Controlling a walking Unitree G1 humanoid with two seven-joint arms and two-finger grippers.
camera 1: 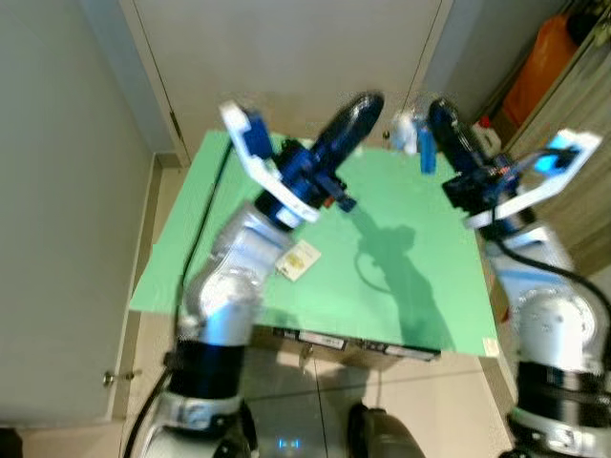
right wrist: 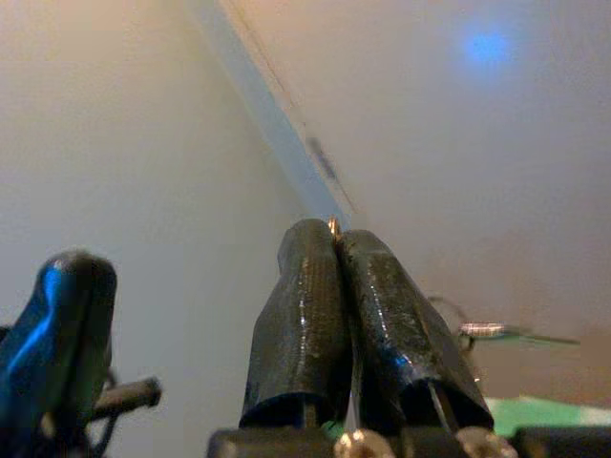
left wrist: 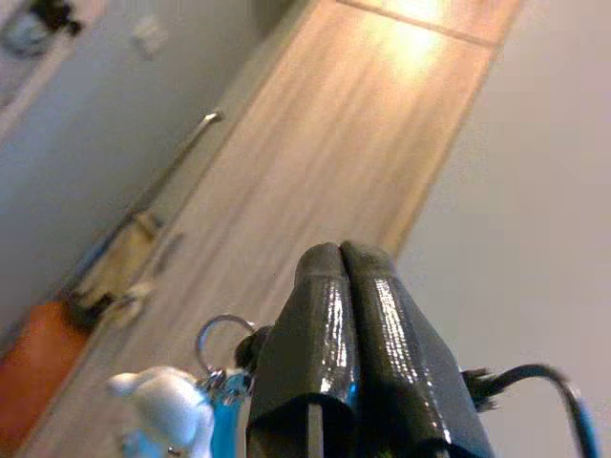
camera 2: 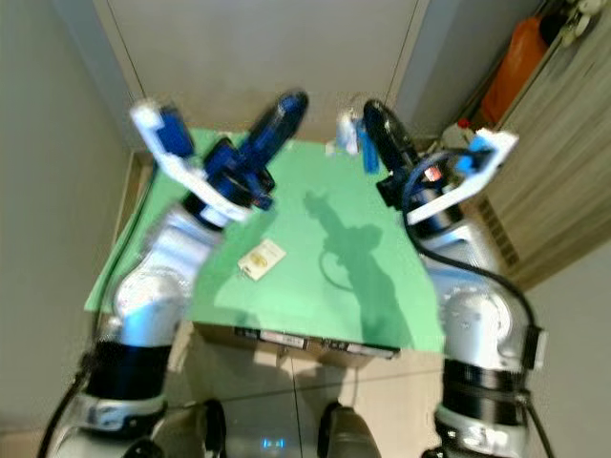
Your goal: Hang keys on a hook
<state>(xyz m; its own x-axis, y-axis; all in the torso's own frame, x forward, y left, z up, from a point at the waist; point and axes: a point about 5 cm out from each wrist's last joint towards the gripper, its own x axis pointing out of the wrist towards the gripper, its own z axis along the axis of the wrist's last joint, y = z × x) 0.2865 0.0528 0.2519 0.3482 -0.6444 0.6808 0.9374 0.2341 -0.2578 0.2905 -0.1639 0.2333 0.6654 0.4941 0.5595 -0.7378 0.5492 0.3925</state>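
Both arms are raised over the green table (camera 1: 420,286). My right gripper (camera 1: 436,111) is shut, and a bunch of keys hangs beside its fingertips: a white figure (camera 1: 403,130) and a blue tag (camera 1: 427,153). In the right wrist view a small gold piece (right wrist: 331,226) shows at the tip of the pressed fingers (right wrist: 305,324), and a ring with a key (right wrist: 492,331) juts out beside them. My left gripper (camera 1: 368,103) is shut with nothing in it, close to the left of the keys. The left wrist view has the ring (left wrist: 224,339) and the white figure (left wrist: 167,405) next to its fingers (left wrist: 382,353).
A white card (camera 1: 299,260) lies on the green table near my left arm. A pale door and wall (camera 1: 286,48) stand behind the table. An orange container (camera 1: 539,62) and a wooden cabinet (camera 1: 587,105) are at the right. A grey wall (camera 1: 57,191) runs along the left.
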